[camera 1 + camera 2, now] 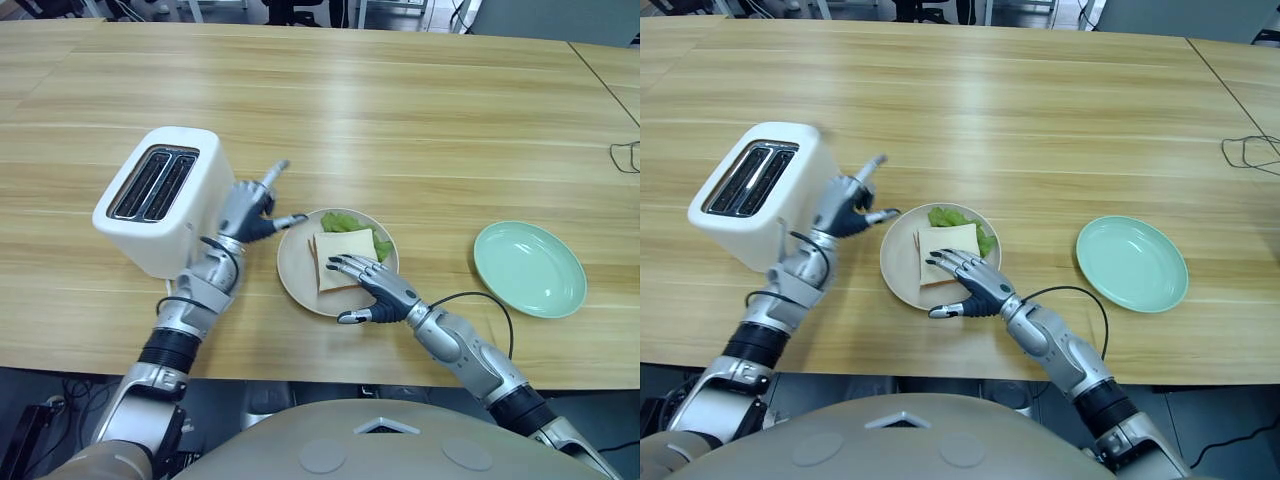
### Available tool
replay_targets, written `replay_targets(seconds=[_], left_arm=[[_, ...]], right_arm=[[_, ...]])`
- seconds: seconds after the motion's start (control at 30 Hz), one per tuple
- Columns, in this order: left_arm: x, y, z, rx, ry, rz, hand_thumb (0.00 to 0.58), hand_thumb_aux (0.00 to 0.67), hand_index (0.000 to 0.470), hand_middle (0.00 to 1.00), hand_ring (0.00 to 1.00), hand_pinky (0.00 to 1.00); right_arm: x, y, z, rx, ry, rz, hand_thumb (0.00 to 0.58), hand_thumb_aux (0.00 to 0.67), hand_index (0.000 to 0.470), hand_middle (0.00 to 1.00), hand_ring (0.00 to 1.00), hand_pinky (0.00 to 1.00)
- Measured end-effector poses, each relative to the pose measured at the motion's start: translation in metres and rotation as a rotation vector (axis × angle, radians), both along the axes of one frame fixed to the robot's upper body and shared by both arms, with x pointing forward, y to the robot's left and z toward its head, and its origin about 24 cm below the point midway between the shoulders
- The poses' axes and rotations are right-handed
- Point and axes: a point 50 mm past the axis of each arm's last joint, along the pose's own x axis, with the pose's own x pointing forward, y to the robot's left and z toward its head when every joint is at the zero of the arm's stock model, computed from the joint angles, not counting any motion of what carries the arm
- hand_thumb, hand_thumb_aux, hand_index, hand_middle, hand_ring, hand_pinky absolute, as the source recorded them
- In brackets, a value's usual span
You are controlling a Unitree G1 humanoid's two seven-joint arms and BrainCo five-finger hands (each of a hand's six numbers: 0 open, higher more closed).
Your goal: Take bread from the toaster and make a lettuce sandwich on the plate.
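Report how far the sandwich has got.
Done: no bread sticks out of the toaster, and a slice lies on lettuce on the plate. In hand: the open right hand is over that slice's edge; the left hand sits beside the toaster. Left: probably only withdrawing the hands; whether a bottom slice lies under the lettuce is hidden.

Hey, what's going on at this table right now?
A humanoid robot is making a lettuce sandwich. Its right hand lies open over a slice of bread that sits on lettuce on the beige plate. Its left hand is between that plate and the white toaster, holding nothing. No bread sticks up out of the toaster. A green plate sits further right.
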Motion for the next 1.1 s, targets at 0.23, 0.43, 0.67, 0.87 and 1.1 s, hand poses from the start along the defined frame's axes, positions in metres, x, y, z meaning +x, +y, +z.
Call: replay_targets(seconds=[0.23, 0.43, 0.67, 0.87, 1.1], left_arm=[[-0.044, 0.006, 0.001, -0.137, 0.058, -0.139, 0.392, 0.289, 0.198, 0.0, 0.0, 0.0], [-0.087, -0.005, -0.024, -0.169, 0.318, -0.354, 0.58, 0.67, 0.46, 1.0, 1.0, 1.0], [-0.145, -0.029, -0.056, -0.105, 0.64, -0.575, 0.58, 0.67, 0.46, 1.0, 1.0, 1.0], [-0.157, -0.044, -0.071, -0.038, 0.709, -0.634, 0.58, 0.67, 0.46, 1.0, 1.0, 1.0], [-0.131, -0.058, -0.095, 0.055, 0.75, -0.572, 0.58, 0.67, 0.46, 1.0, 1.0, 1.0]], right_arm=[[0.002, -0.006, 0.039, 0.374, -0.089, -0.059, 0.474, 0.384, 0.263, 0.04, 0.04, 0.04], [-0.006, -0.044, 0.069, 0.606, 0.0, -0.065, 0.58, 0.67, 0.46, 1.0, 1.0, 1.0], [-0.05, -0.054, 0.05, 0.268, 0.005, 0.026, 0.58, 0.67, 0.46, 1.0, 1.0, 1.0], [-0.067, -0.043, 0.024, 0.051, -0.047, 0.101, 0.58, 0.67, 0.46, 1.0, 1.0, 1.0], [-0.062, -0.022, -0.013, -0.064, 0.047, 0.107, 0.58, 0.67, 0.46, 1.0, 1.0, 1.0]])
